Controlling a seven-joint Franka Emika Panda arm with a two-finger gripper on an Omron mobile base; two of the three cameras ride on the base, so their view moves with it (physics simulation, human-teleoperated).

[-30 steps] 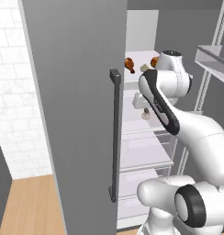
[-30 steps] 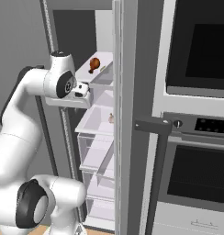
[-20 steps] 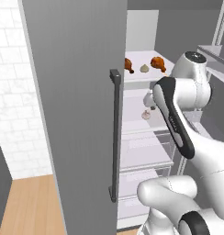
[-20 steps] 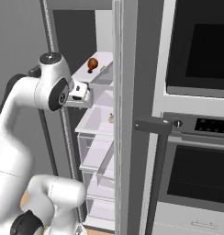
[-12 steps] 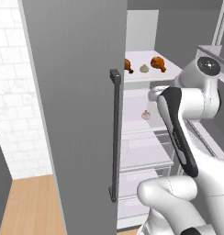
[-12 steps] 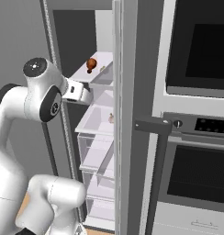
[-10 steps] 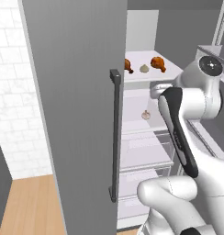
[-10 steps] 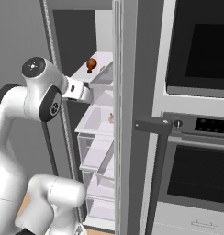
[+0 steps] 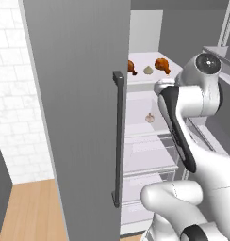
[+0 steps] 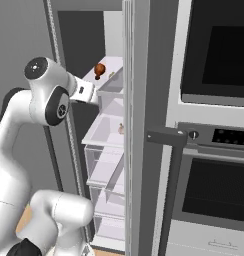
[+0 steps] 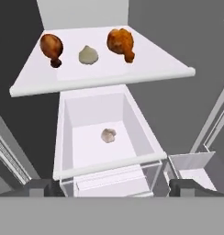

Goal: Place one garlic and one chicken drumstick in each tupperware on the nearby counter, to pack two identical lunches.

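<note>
Two brown chicken drumsticks (image 11: 52, 47) (image 11: 121, 42) lie on the white top fridge shelf (image 11: 146, 64), with a pale garlic (image 11: 88, 55) between them. A second garlic (image 11: 108, 135) rests in the clear drawer (image 11: 132, 137) below. In the left base view the drumsticks (image 9: 131, 67) (image 9: 162, 65) flank the garlic (image 9: 148, 70). My gripper (image 11: 113, 188) hovers in front of the shelf and above the drawer, open and holding nothing. The tupperware and the counter are out of view.
The open grey fridge door (image 9: 79, 94) with its dark handle (image 9: 118, 136) stands to the left. A second door edge (image 10: 134, 125) and a built-in oven (image 10: 214, 150) are on the right. More clear drawers (image 9: 145, 160) sit lower in the fridge.
The arm has swung back from the top shelf, so both drumsticks now show uncovered. The jaws stayed open and nothing was taken.
</note>
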